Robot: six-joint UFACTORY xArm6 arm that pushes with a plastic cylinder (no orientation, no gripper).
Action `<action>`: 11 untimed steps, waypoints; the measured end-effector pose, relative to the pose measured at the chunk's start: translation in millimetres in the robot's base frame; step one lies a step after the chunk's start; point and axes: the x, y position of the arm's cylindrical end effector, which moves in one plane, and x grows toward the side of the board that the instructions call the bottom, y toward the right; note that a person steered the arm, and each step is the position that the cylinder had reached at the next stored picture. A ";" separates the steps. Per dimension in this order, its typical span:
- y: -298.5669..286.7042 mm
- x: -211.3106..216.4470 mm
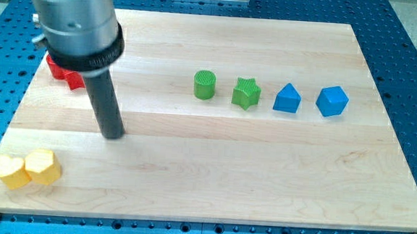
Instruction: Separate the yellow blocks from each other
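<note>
Two yellow blocks sit touching at the board's lower left corner: a yellow heart-shaped block point(8, 171) on the left and a yellow hexagonal block point(42, 166) on its right. My tip point(112, 134) is the lower end of the dark rod, up and to the right of the yellow pair, about a block's width or more away from the hexagonal one. It touches no block.
A red block point(65, 73) lies at the upper left, partly hidden behind the rod's housing. In a row across the middle right are a green cylinder point(205, 85), a green star point(245, 93), a blue triangular block point(287, 98) and a blue cube. The wooden board point(212, 182) ends close to the yellow blocks.
</note>
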 end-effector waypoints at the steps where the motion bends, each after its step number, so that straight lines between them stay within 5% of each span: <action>1: -5.9 58.6; 4: -138.0 92.3; 5: -109.6 66.9; 7: 39.1 51.8; 9: -42.7 71.1; 11: 52.2 23.7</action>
